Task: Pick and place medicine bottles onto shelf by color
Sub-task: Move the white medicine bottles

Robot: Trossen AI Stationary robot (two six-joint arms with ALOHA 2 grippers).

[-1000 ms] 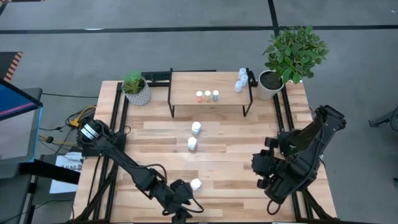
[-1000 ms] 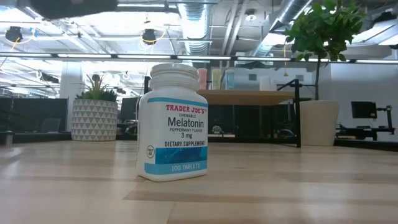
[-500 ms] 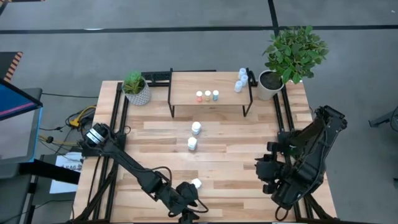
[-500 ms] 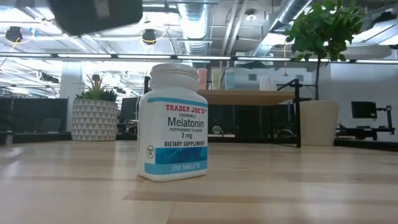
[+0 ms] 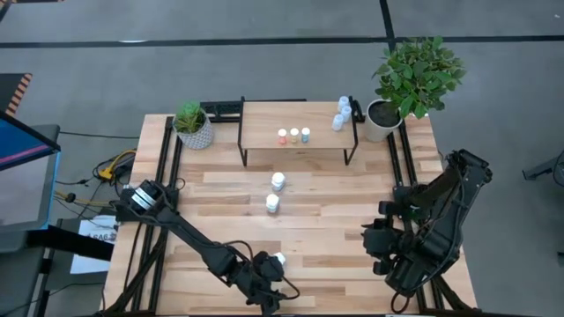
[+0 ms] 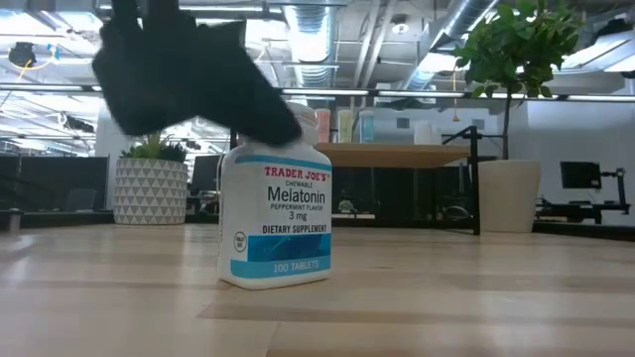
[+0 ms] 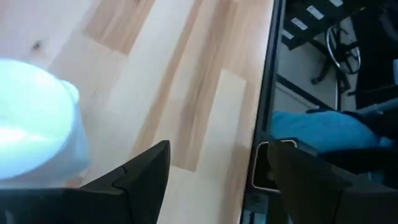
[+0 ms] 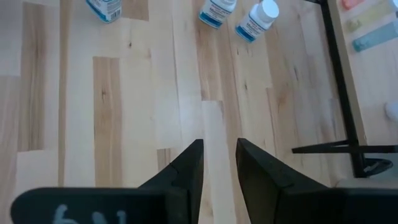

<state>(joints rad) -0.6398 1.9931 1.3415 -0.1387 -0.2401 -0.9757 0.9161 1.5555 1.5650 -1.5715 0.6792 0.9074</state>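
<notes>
We look down on the bench [image 5: 300, 220], a pale plank top, with the shelf [image 5: 298, 132] standing at its far edge, and we place everything else from that shelf.

Just off the shelf's right end stands the big leafy plant [image 5: 416, 75] in a white pot; just off its left end sits the small plant [image 5: 191, 123] in a patterned pot.

The right arm waits well away from the shelf, by the bench's near right corner, and the right tool [image 8: 217, 163] hangs over bare planks with its fingers only a narrow gap apart and nothing between them.

The left arm reaches along the near edge, opposite the shelf. The left tool [image 5: 269, 286] is down by the white bottle [image 5: 278, 261], the one farthest from the shelf. Its fingers [image 7: 140, 177] stand wide apart with only bare wood in the gap; the white bottle sits just outside one finger. At bench level a dark blur of the tool hangs against the cap of that labelled bottle; we cannot tell if it touches.

Between that bottle and the shelf, two more white bottles [image 5: 275, 192] stand upright, near each other, just in front of the shelf.

On the shelf, three small bottles [image 5: 293, 136] sit in a row at the middle, coloured orange-red, yellow and blue. At the shelf's right end, pale blue bottles [image 5: 342, 112] cluster.
</notes>
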